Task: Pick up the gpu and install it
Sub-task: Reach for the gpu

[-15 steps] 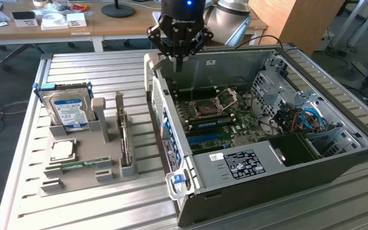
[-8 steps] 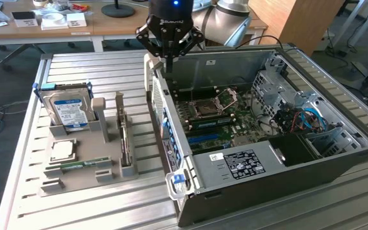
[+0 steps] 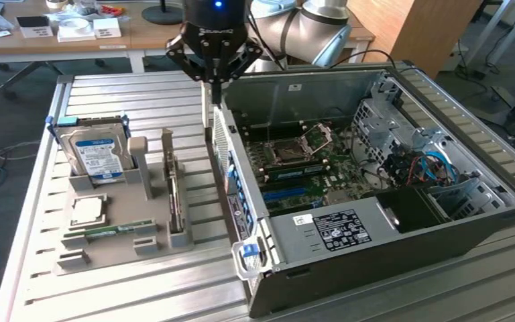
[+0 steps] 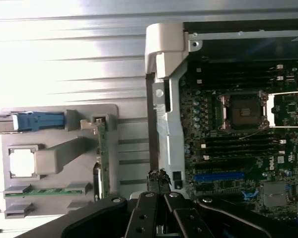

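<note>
The gpu [image 3: 172, 191] stands on edge in a slot of the grey parts holder [image 3: 115, 255], a thin card between two grey posts. The wrist view catches it edge-on as well, the gpu [image 4: 101, 153] next to the holder's posts. My gripper [image 3: 214, 94] hangs above the back corner of the open computer case [image 3: 374, 248], farther back than the gpu and to the exterior view's right of it. Its fingers meet at the tips with nothing between them, as the gripper [image 4: 159, 174] also looks in the wrist view. A blue expansion slot [image 4: 218, 176] shows on the motherboard [image 3: 302, 168].
The holder also carries a hard drive [image 3: 96, 151] with a blue-white label, a processor [image 3: 88, 211] and a green memory stick [image 3: 110, 230]. The case lies on its side on a ribbed metal table [image 3: 132, 100]. A desk with small boxes [image 3: 61, 30] stands behind.
</note>
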Controlling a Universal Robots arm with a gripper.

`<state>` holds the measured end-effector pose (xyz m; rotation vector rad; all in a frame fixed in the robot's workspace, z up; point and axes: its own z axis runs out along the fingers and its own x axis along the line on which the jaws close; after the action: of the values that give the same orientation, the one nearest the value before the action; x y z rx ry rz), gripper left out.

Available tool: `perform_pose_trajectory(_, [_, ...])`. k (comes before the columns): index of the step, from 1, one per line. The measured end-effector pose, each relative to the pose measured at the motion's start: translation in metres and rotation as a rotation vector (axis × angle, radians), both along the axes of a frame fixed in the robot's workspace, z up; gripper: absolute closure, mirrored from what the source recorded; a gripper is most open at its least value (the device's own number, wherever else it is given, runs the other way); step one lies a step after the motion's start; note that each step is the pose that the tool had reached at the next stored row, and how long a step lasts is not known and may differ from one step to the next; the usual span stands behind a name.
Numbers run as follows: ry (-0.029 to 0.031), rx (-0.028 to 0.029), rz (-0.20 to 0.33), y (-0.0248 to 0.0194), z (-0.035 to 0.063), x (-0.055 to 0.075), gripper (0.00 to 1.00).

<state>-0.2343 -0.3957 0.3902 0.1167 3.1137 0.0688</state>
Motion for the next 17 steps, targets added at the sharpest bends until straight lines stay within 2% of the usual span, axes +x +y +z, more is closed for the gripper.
perform_pose_trajectory(17, [-0.0001,0.0000,-0.002,0.0022,-0.0032,-0.058,0.89])
